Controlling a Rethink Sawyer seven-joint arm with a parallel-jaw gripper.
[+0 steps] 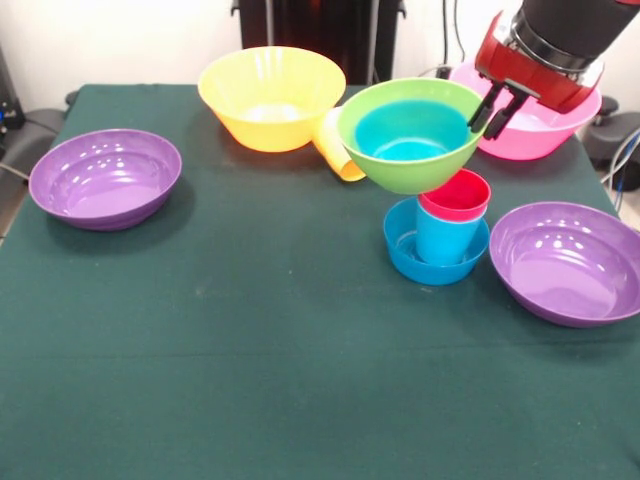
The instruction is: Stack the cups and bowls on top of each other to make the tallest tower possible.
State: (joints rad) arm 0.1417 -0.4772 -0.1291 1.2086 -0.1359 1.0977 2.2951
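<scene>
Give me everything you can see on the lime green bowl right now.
The glossy lime green plastic bowl is off the table, tilted with its opening toward the camera. The black-fingered gripper pinches its rim on the picture's right. A small blue bowl sits nested inside it. It hangs just above and behind the red cup, which stands in the blue cup in another small blue bowl. Whether its underside touches the red cup is unclear.

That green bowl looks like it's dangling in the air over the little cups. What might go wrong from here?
The gripper pinches the green bowl only at its rim, tilted, so it may slip. A small blue bowl rides inside and could slide out. The landing spot, a red cup in a blue cup, is narrow, so the bowl may settle crooked or topple it.
</scene>
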